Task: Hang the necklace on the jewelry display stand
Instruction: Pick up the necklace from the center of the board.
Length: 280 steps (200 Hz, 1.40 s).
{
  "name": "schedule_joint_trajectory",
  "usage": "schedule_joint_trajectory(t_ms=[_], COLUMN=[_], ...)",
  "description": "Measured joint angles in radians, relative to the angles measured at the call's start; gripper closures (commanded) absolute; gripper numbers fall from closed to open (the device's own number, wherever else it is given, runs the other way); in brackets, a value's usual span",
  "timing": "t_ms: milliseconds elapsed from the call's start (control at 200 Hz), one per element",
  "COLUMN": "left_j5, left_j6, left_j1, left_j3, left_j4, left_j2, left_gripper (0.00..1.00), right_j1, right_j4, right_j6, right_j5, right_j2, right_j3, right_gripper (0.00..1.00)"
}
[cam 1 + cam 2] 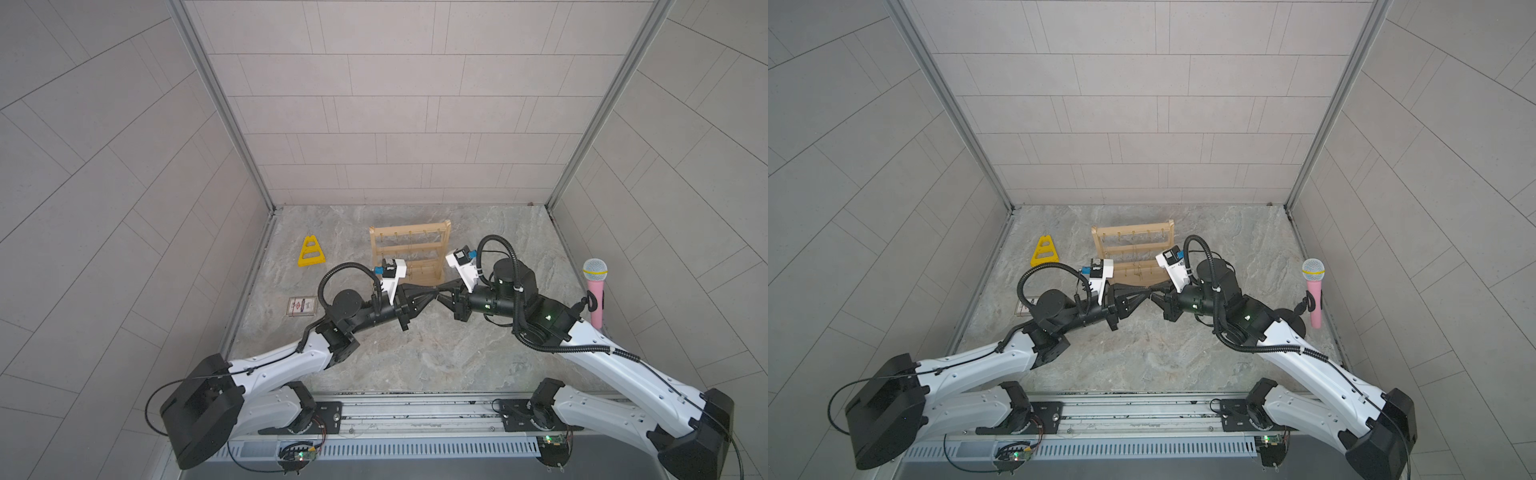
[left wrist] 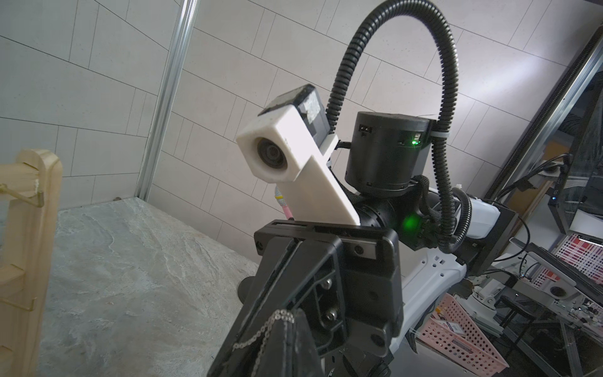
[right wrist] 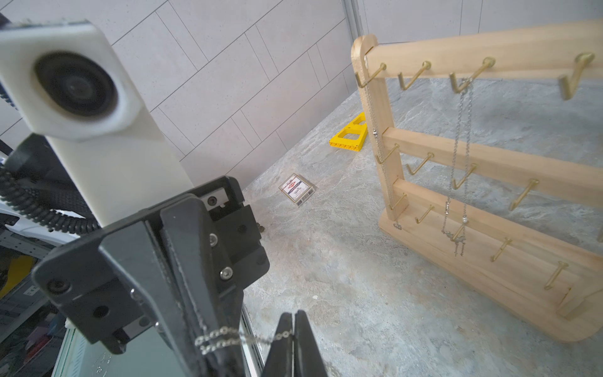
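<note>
The left tool [image 1: 432, 291] and right tool [image 1: 443, 291] are both clamped on the thin silver chain necklace [image 3: 284, 334], just before the pale wooden jewelry display stand [image 3: 489, 160]; hooking it on remains.

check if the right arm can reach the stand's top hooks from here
Probably yes: the stand sits close beyond the right tool, nothing between. But it and the left tool both pinch the necklace, so both must move together.
</note>
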Motion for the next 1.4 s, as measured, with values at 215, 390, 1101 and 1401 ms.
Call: schedule_joint_trajectory(t_ms=[215,390,1101,1401], left_j5=[0.002,0.001,-0.012,-0.021], left_j6=[-0.005,-0.006,-0.032,-0.047], left_j1=[0.000,0.005,0.029,0.040], left_j3=[0.000,0.000,-0.003,-0.014], left_j4=[0.000,0.000,0.004,0.011], left_j2=[0.002,0.002,-0.002,-0.002], left_gripper=[1.00,1.00,0.99,0.95], right_j1=[0.007,0.007,0.011,0.011], right_j4=[0.029,0.046,0.121,0.128], right_j6=[0.007,0.009,0.068,0.079], right_j5=[0.003,0.012,0.120,0.143], right_j2=[0.000,-0.003,-0.056,-0.064], right_j3=[-0.003,-0.017,-0.065,-0.065], right_gripper=[1.00,1.00,1.00,1.00])
